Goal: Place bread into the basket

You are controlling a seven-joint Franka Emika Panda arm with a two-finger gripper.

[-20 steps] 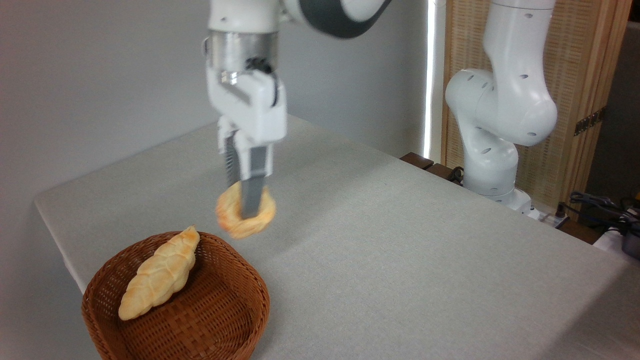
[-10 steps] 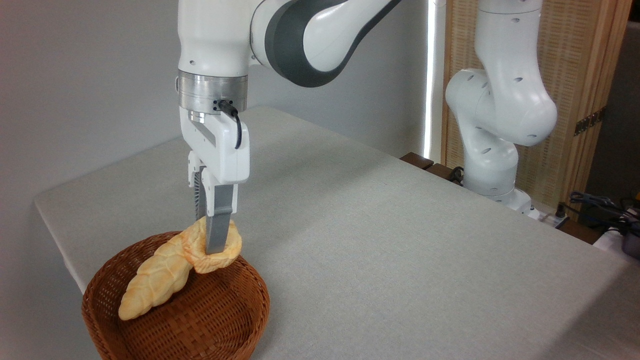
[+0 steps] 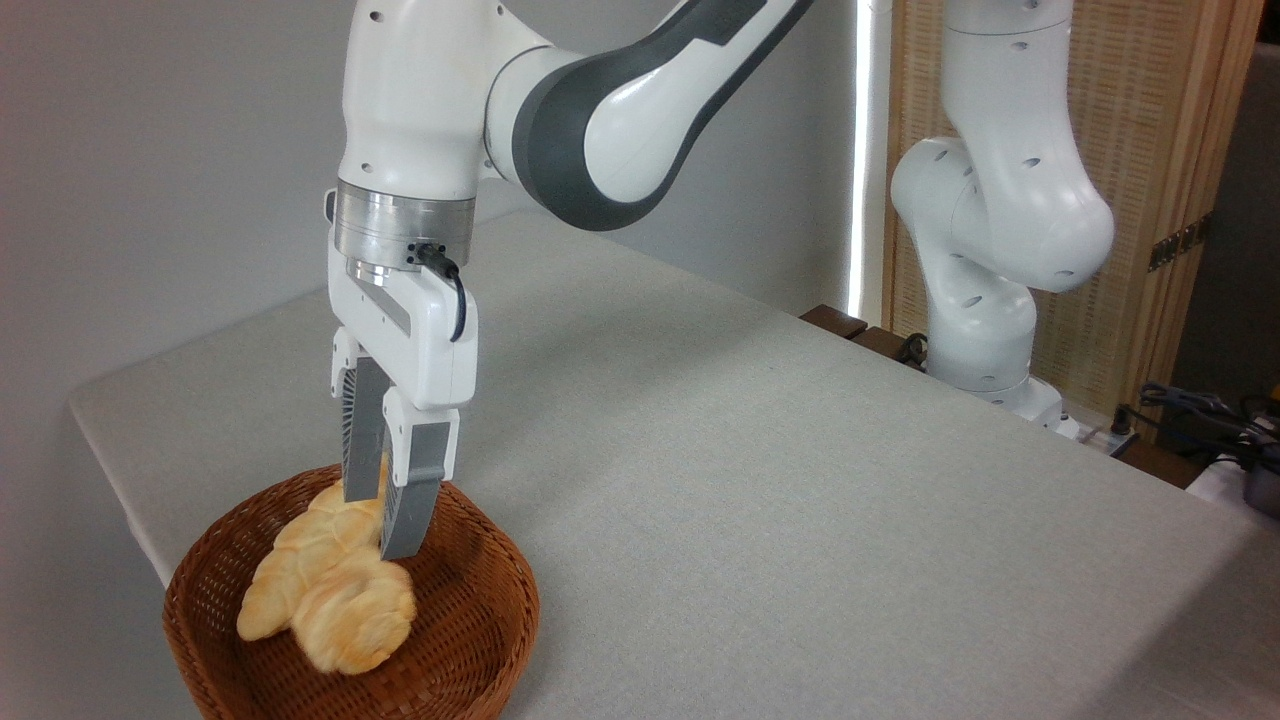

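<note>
The bread [image 3: 357,617], a round golden-orange bun, lies blurred inside the basket [image 3: 480,640], leaning against the paler braided loaf [image 3: 300,555]. The basket is a round brown wicker one at the table's near left corner. My gripper [image 3: 378,520] hangs just above the basket's far half, pointing down, open, with a wide gap between its grey fingers [image 3: 407,505] and nothing held. The bun sits below and slightly in front of the fingertips.
The grey cloth-covered table [image 3: 760,480] stretches to the right and back. The arm's white base [image 3: 985,320] stands at the table's far right edge, with cables [image 3: 1200,410] and a wooden screen [image 3: 1160,180] behind it.
The gripper carried the bun left and down over the basket, then opened. The bun has dropped out of the fingers into the basket beside the braided loaf.
</note>
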